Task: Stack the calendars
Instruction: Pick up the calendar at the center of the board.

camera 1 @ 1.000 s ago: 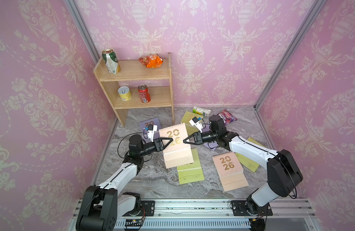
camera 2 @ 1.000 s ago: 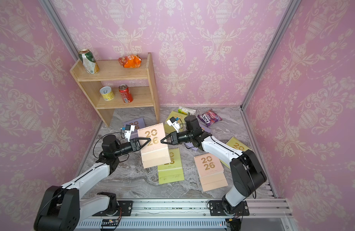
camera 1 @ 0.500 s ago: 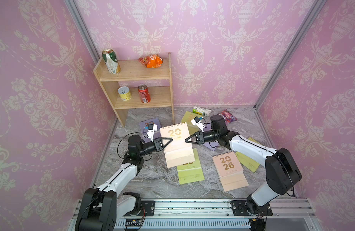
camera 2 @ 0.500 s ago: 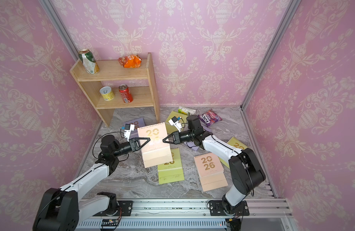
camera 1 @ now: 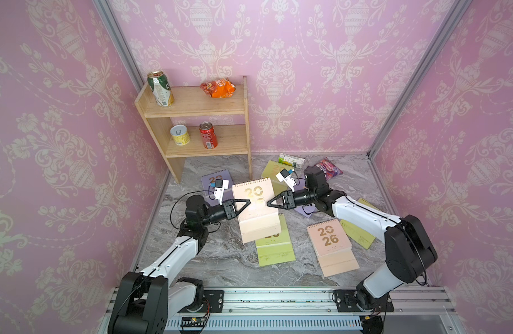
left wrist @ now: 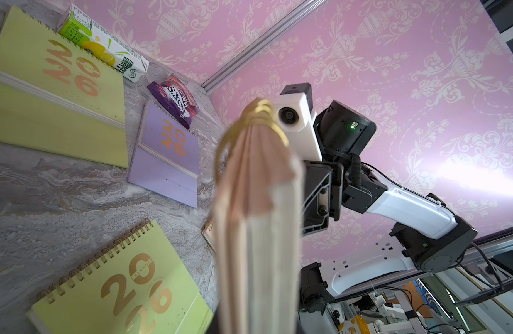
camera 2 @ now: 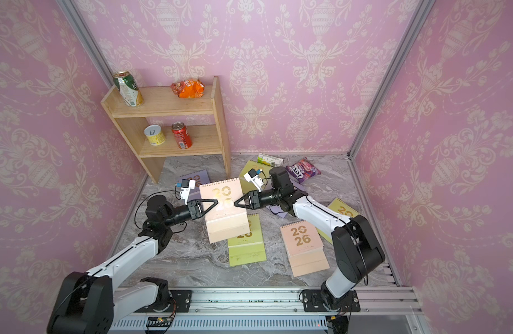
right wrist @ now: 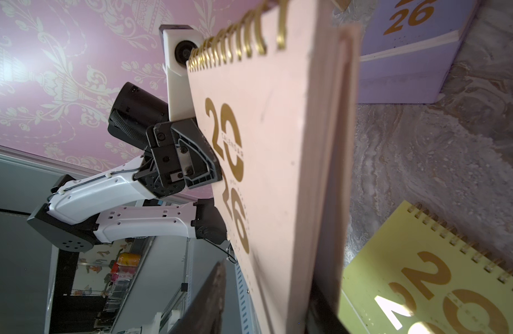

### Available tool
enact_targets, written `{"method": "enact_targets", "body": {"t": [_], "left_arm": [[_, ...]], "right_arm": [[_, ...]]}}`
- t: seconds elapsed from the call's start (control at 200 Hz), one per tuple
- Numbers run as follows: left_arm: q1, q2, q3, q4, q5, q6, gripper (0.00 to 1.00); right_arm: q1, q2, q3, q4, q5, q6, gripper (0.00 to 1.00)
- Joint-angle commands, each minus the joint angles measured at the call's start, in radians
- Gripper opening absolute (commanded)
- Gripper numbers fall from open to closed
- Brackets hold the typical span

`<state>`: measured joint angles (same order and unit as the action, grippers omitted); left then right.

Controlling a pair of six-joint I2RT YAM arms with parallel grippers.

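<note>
Peach calendar (camera 1: 256, 214) is held aloft over worktop (camera 1: 220, 260) centre, gripped at its 9 o'clock edge by left claw (camera 1: 248, 200); right claw (camera 1: 268, 203) is parted at 3 o'clock. One-edge grip: droop, slip, skewed landing on yellow-green calendar (camera 1: 275, 248) risked.

Both top views look steeply down from above the near, rail-side edge of the table (camera 1: 220, 260) toward its far edge. They are set far enough back to show both arms and the shelf (camera 1: 197, 110), and they share almost the whole scene. The left wrist camera faces across the table, very close to the raised peach calendar (left wrist: 258, 202), with the right arm (left wrist: 408, 208) beyond it. The right wrist camera faces the opposite way, close to the same calendar's cover, with the left arm (right wrist: 105, 188) beyond it.
</note>
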<state>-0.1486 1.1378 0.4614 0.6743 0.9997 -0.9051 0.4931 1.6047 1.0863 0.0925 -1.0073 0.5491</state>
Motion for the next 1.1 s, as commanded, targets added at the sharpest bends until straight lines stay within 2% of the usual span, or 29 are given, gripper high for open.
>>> {"method": "enact_targets", "body": {"t": [0.0, 0.215, 0.44, 0.705, 1.091], "left_arm": [[-0.010, -0.028, 0.006, 0.048, 0.022, 0.020, 0.00], [-0.010, -0.042, 0.005, 0.057, 0.025, 0.017, 0.00], [-0.010, -0.028, 0.002, 0.103, 0.034, -0.013, 0.00], [-0.011, -0.003, 0.001, 0.169, 0.053, -0.056, 0.00], [-0.010, 0.003, 0.005, 0.188, 0.060, -0.074, 0.00]], "right_arm": [[-0.023, -0.044, -0.015, -0.009, 0.042, 0.007, 0.46], [-0.076, -0.086, -0.042, -0.031, 0.064, 0.003, 0.52], [-0.123, -0.129, -0.071, -0.061, 0.046, -0.028, 0.54], [-0.115, -0.121, -0.095, 0.003, -0.003, -0.013, 0.54], [-0.026, -0.066, -0.063, 0.043, -0.012, -0.014, 0.54]]}}
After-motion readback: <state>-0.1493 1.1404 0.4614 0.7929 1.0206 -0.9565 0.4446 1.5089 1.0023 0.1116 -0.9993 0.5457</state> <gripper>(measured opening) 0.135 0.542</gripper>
